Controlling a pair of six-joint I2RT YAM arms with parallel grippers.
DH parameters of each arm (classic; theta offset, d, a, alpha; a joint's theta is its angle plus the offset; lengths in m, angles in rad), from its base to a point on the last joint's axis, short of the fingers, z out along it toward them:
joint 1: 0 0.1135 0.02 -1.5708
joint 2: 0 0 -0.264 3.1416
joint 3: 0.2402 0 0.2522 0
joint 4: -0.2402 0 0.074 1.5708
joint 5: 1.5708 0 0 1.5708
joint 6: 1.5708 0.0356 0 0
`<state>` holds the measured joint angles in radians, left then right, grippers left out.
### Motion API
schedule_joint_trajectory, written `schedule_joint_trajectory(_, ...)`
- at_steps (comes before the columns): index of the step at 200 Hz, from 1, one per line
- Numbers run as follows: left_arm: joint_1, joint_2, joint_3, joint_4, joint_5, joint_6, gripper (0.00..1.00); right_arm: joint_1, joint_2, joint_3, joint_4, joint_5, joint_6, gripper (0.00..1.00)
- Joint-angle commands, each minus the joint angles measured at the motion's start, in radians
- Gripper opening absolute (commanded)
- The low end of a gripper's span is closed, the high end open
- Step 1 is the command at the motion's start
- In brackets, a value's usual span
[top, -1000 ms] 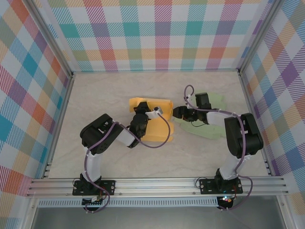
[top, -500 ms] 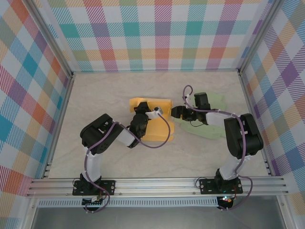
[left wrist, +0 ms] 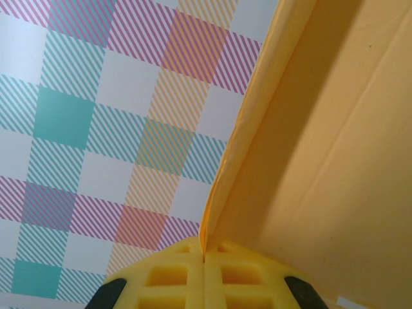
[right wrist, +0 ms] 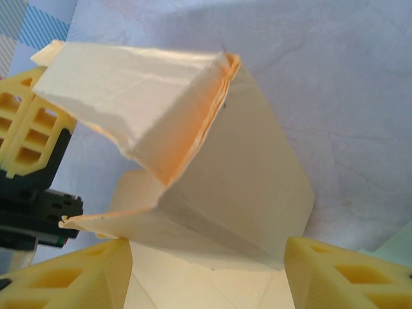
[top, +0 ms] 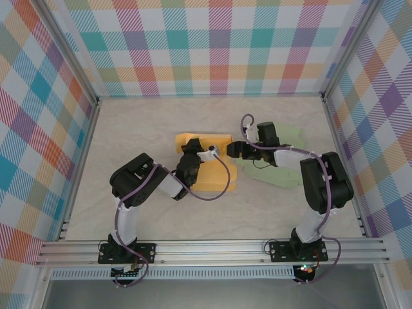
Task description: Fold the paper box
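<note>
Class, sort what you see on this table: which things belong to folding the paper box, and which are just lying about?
In the job: yellow paper box, left gripper shut on its flap, right gripper open at its corner.
Lying about: green sheet, flat to the right.

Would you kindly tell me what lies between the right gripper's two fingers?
A folded flap of the yellow paper box lies between the open right gripper's fingers, as the right wrist view shows.
</note>
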<state>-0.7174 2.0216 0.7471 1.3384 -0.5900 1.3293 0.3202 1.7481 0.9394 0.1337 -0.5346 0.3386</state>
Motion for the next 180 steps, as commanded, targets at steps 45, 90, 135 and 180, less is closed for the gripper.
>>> schedule_joint_trajectory(45,0.008,-0.005,-0.011,0.033,0.028,0.000,0.00,0.041,0.064,0.080,-0.021,0.198,-0.085,0.59)
schedule_joint_trajectory(90,0.003,0.003,-0.001,0.033,0.038,-0.002,0.00,0.078,0.095,0.096,0.018,0.327,-0.118,0.53)
schedule_joint_trajectory(135,0.001,0.015,0.003,0.033,0.041,-0.007,0.00,0.103,0.129,0.072,0.137,0.419,-0.119,0.43)
schedule_joint_trajectory(180,0.000,0.019,0.003,0.033,0.043,-0.005,0.00,0.109,0.143,0.079,0.152,0.468,-0.108,0.33)
